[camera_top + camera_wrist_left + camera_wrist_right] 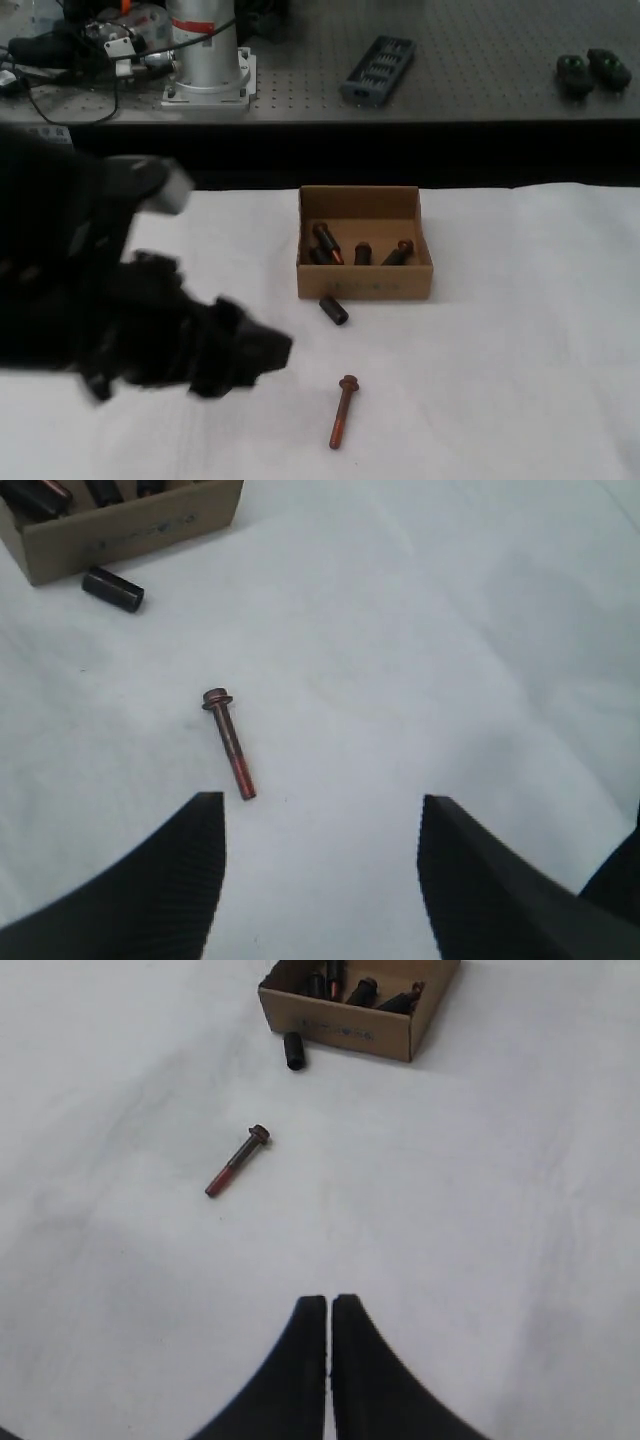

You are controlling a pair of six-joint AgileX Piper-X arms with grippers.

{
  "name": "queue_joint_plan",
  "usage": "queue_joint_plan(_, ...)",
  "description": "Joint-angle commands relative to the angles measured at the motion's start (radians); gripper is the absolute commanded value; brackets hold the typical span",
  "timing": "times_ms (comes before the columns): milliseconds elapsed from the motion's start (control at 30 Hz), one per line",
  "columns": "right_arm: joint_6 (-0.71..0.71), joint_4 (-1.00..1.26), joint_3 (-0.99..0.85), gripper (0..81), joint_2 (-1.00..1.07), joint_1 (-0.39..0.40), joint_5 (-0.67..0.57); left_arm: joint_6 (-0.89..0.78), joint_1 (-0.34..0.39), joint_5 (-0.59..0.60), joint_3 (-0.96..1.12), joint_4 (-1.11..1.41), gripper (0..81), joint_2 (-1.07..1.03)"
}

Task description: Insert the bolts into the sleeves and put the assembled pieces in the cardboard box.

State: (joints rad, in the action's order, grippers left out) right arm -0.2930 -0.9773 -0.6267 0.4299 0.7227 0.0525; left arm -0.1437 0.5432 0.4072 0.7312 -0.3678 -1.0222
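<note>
A copper-coloured bolt [344,411] lies alone on the white cloth, near the front. A black sleeve [333,310] lies just in front of the cardboard box [365,283], which holds several sleeved bolts. My left arm [170,345] hangs low at the left of the bench. My left gripper [320,805] is open, with the bolt [229,743] just ahead of one fingertip and the sleeve [113,588] and box [130,525] farther off. My right gripper [328,1305] is shut and empty, well back from the bolt [238,1161], sleeve [293,1051] and box [340,1028].
White cloth [520,350] covers the work area, with open room right of the box. Behind it, a perforated bench carries a metal post [205,45], a dark slotted rack [378,68], two black knobs [593,72] and cables.
</note>
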Motion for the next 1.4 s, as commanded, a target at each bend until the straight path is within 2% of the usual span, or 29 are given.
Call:
queue_joint_plan(0, -0.025, 0.040, 0.012, 1.6, -0.005, -0.004, -0.019, -0.022, 0.004, -0.048, -0.046, 0.030, 41.9, 0.118)
queue_joint_plan(200, -0.076, 0.181, 0.067, 1.6, -0.005, -0.004, -0.201, -0.022, 0.004, -0.059, -0.058, 0.029, 41.9, 0.206)
queue_joint_plan(400, -0.118, 0.183, 0.068, 1.6, 0.067, -0.004, -0.231, -0.022, 0.004, -0.059, -0.058, 0.025, 41.9, 0.206)
queue_joint_plan(633, -0.192, 0.258, 0.017, 1.6, 0.389, 0.002, -0.300, -0.022, -0.007, -0.066, -0.058, 0.022, 41.9, 0.222)
queue_joint_plan(800, -0.240, 0.348, -0.055, 1.6, 0.599, 0.002, -0.345, -0.015, -0.061, -0.128, -0.058, -0.005, 41.9, 0.288)
queue_joint_plan(1000, -0.301, 0.364, -0.155, 1.6, 0.828, 0.002, -0.346, -0.005, -0.130, -0.133, -0.058, -0.057, 41.9, 0.379)
queue_joint_plan(1167, -0.300, 0.364, -0.244, 0.6, 1.020, 0.035, -0.336, -0.005, -0.137, -0.133, -0.058, -0.059, 41.9, 0.444)
queue_joint_plan(1233, -0.300, 0.364, -0.282, 4.6, 1.094, 0.050, -0.333, -0.005, -0.137, -0.133, -0.058, -0.059, 41.9, 0.459)
queue_joint_plan(1367, -0.356, 0.354, -0.373, 30.2, 1.216, 0.067, -0.335, -0.005, -0.137, -0.133, -0.058, -0.067, 41.9, 0.482)
